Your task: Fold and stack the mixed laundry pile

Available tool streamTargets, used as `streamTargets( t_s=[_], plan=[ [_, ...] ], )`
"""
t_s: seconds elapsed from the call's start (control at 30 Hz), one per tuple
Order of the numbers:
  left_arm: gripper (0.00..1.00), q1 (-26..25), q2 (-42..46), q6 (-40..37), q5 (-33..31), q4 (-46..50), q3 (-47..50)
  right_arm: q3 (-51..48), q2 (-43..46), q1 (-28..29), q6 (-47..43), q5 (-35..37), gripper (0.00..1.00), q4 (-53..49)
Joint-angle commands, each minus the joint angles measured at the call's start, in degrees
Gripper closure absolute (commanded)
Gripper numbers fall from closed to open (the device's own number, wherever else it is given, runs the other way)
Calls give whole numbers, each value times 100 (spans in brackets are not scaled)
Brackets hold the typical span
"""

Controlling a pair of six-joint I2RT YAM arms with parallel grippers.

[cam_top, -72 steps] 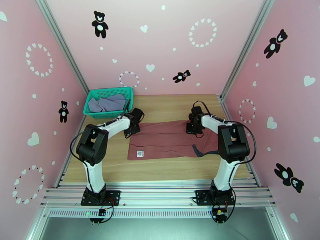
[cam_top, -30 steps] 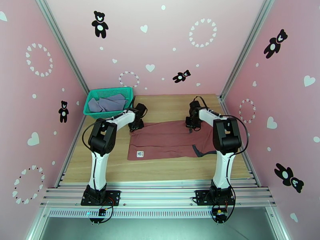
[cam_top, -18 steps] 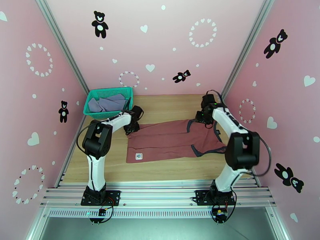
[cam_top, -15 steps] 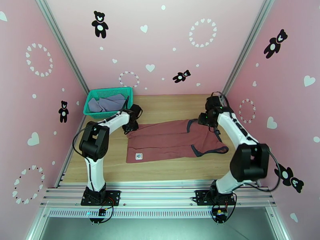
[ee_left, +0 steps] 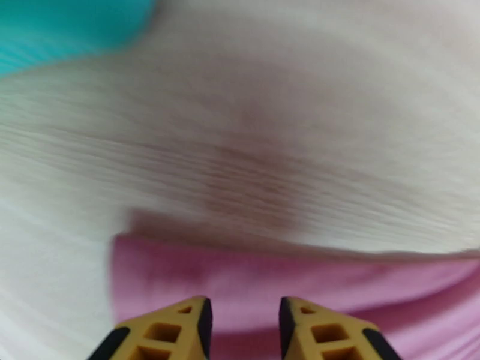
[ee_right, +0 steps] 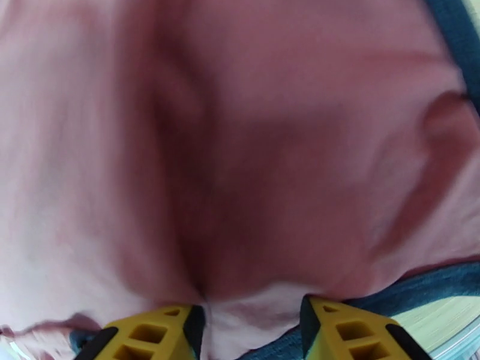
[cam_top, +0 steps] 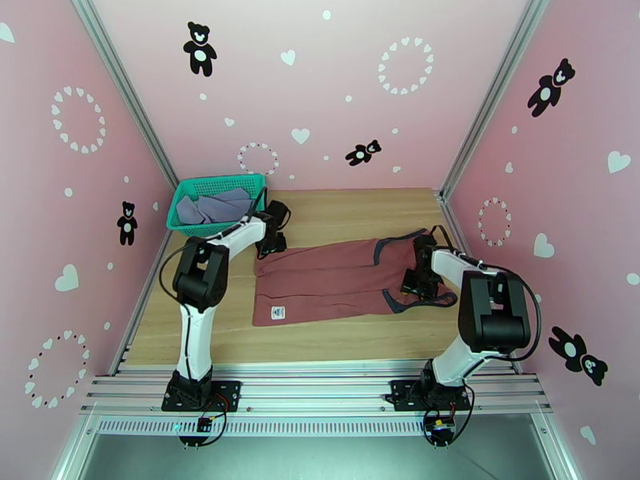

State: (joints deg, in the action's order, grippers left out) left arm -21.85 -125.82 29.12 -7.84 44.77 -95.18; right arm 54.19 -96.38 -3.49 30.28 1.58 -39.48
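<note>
**right arm pulled back over the red top**

half a second ago the right arm was stretched out to the far right corner of the top. now the right gripper (cam_top: pixel 418 283) is seen closer in, over the near right part of the rust-red tank top (cam_top: pixel 336 278), close to the navy trim (ee_right: pixel 462 31) of an arm hole. the left gripper (cam_top: pixel 270 243) is found at the far left corner of the top, much as before, just beside the teal basket (cam_top: pixel 210 227).

the top is laid flat in the middle of the wooden table (cam_top: pixel 344 214). the grey shirt (cam_top: pixel 212 208) is seen in the basket.

both pairs of yellow fingers are held a little apart. cloth is seen under them, and nothing is pinched between them.

a small white label (cam_top: pixel 278 311) is seen on the near left of the top. its writing is too small to be read.
</note>
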Motion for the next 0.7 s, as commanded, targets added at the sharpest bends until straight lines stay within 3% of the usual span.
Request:
streamTargets(
  t_s=[0.0, 0.23, 0.67],
  plan=[
    [62, 1, -238, -5, 263, -143, 280, -75, -372, -99, 169, 259, 51, 347],
    [63, 55, -127, 103, -19, -183, 1004, 847, -1063, -97, -6, 40, 51, 226],
    [63, 111, 553, 744, 33, -170, 2109, 5697, -3976, 313, -1504, -215, 50, -1708]
  ],
)
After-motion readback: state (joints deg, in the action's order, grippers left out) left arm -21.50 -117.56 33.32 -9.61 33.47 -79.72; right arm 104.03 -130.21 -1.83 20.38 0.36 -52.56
